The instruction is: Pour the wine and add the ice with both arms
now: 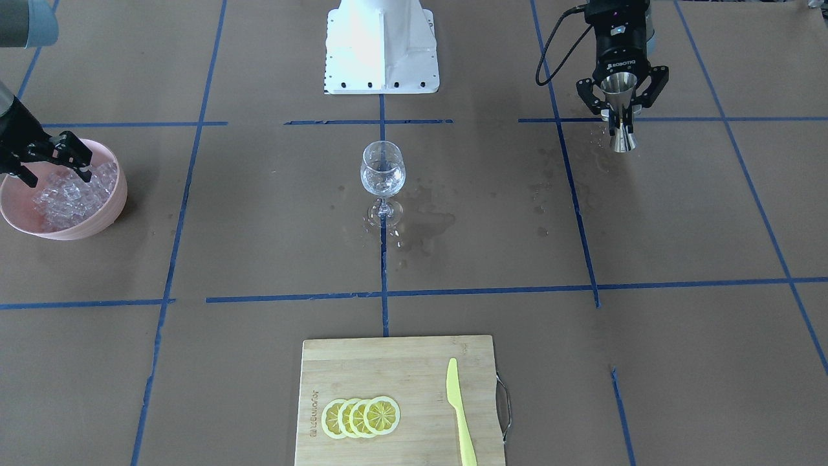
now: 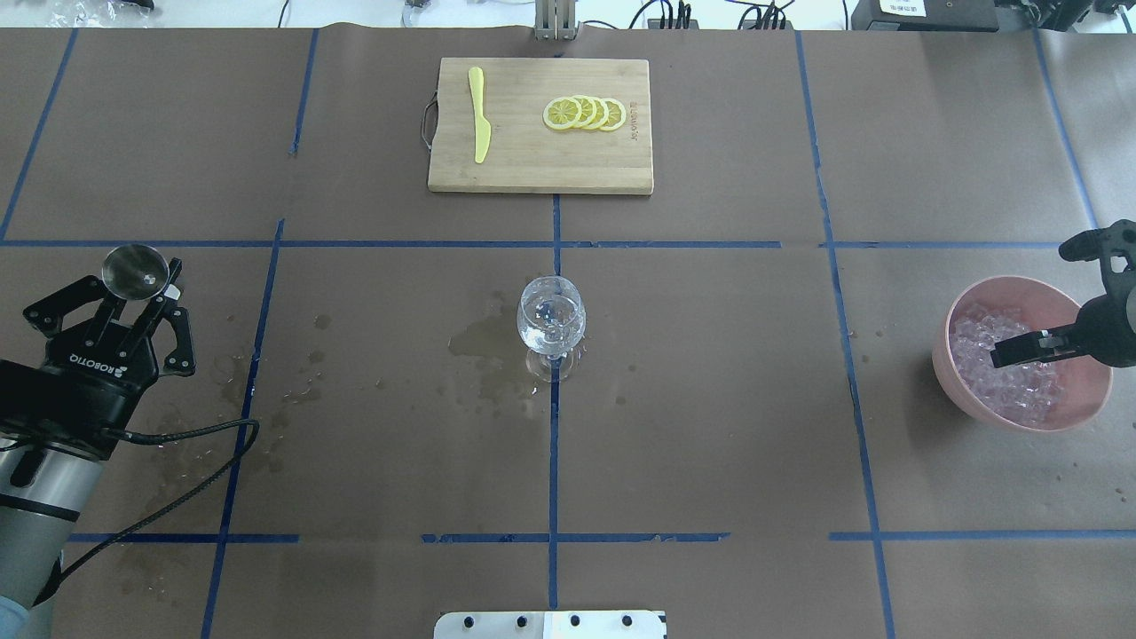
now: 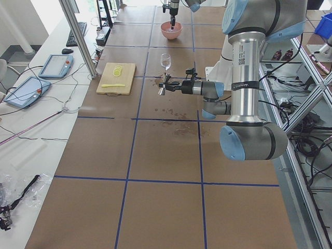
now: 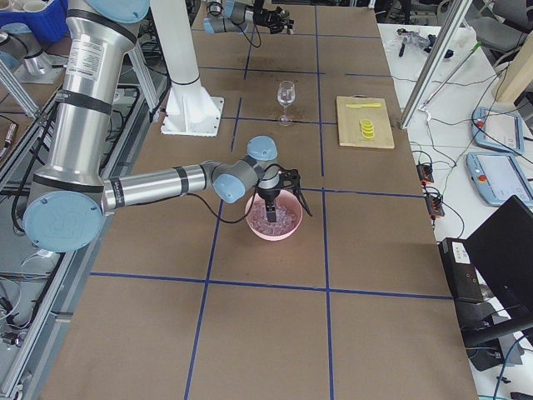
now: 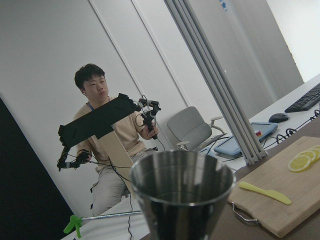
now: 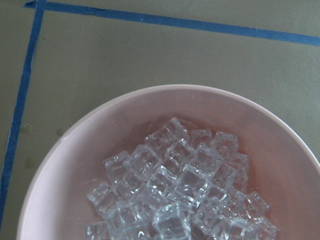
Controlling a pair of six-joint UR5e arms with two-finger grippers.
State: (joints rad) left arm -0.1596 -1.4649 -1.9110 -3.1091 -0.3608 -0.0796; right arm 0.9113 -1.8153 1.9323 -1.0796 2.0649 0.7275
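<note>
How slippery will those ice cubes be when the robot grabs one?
Probably slippery: the ice cubes look glossy and smooth, so one may squirt from the right gripper. They're heaped loosely in the pink bowl, so neighbours will likely shift when poked.

Brown paper is covering the tabletop (image 2: 710,399); blue tape lines (image 2: 553,461) are crossing it in a grid; a white wall (image 5: 50,45) is rising behind a grey chair (image 5: 192,132); a white side desk (image 3: 31,129) is running alongside.
</note>
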